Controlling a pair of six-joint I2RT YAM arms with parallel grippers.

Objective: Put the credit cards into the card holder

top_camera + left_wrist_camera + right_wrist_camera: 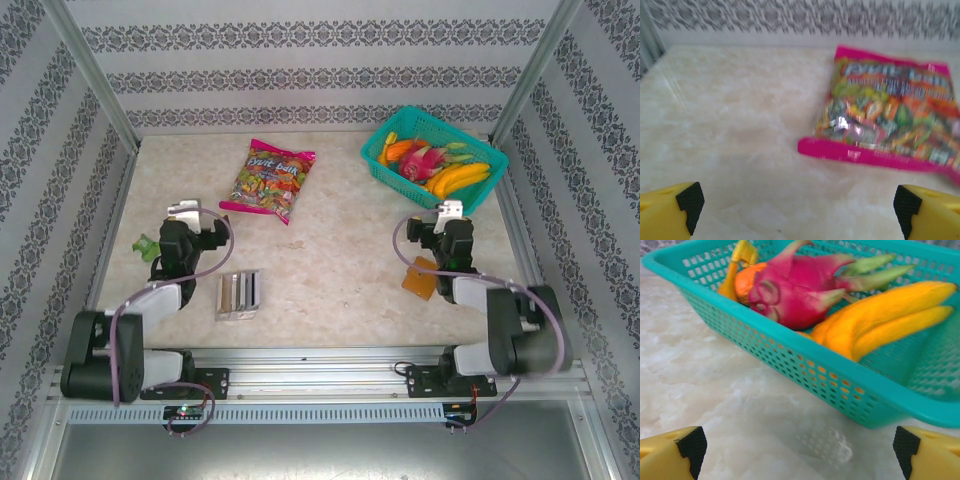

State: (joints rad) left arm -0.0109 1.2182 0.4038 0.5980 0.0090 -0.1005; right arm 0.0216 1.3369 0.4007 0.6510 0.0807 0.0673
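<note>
Nearest the lens, along the front rail, sit the left arm base point(100, 365) and the right arm base point(515, 345); nothing of the task lies there. At the left of the table point(330, 265), a small green object point(145, 243) lies beside the left arm, too small to identify. The left gripper point(188, 214) hovers over bare tabletop with its jaws spread wide and nothing between them. In its wrist view the black pads point(690, 200) frame bare marble, with the candy bag point(885, 120) ahead and to the right.

Just right of that arm, a clear slotted tray point(219, 300) holds the credit cards point(240, 292), seen as dark, tan and grey strips side by side. Further right, the orange-brown card holder point(419, 279) lies flat on the table, partly under the right arm; whether it is folded or open I cannot tell. The right gripper point(450, 214) is likewise wide open and empty, facing the teal fruit basket point(790, 355) with its dragon fruit point(790, 290) and bananas point(880, 325).

By my reading the task has not begun. No card is gripped, none is visibly in the holder, and cards and holder sit well apart, so every card is left to move.
</note>
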